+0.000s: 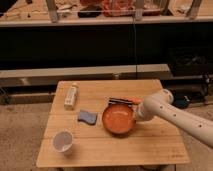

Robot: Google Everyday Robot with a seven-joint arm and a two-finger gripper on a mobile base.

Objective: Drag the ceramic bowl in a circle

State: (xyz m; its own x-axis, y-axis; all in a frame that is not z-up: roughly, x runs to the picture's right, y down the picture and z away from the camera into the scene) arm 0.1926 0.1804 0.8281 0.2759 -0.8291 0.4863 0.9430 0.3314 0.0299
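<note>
Bowl: ceramic bowl [119,119] sits mid-table [150,147], just beside a blue sponge [87,117].
Gripper: gripper [137,115] at the bowl's right rim; whether it grips cannot be told.
Handling: likely heavy, rigid, glossy-slick and chippable; the rim looks the surest hold.

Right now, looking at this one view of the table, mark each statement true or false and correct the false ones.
1. The ceramic bowl is upside down. False: it sits upright, opening upward.
2. The gripper is at the bowl's picture-right rim. True.
3. The white cup stands inside the bowl. False: it stands apart, near the front-left corner of the table.
4. The blue sponge lies picture-left of the bowl. True.
</note>
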